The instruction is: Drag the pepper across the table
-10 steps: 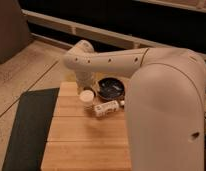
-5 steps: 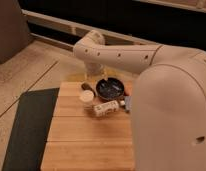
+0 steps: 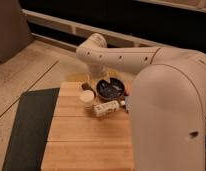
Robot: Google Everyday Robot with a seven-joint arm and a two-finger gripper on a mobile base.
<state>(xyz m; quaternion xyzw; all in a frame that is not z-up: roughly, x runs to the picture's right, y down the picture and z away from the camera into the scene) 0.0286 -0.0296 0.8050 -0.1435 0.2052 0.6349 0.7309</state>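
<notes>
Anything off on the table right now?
White bottle lies on its side on the table, in front of the dark bowl; looks tipped over. Gripper hangs near the table's far edge.

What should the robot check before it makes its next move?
1. Tool at the table's far edge, behind the white cup: ok.
2. Tool open: ok.
3. Target spotted: cannot tell; the orange bit beside the dark bowl might be it.
4. Drag path free: not ok; cup, bowl and the lying white bottle crowd that end.
5. Bare wood nearer the camera to drag onto: ok.
</notes>
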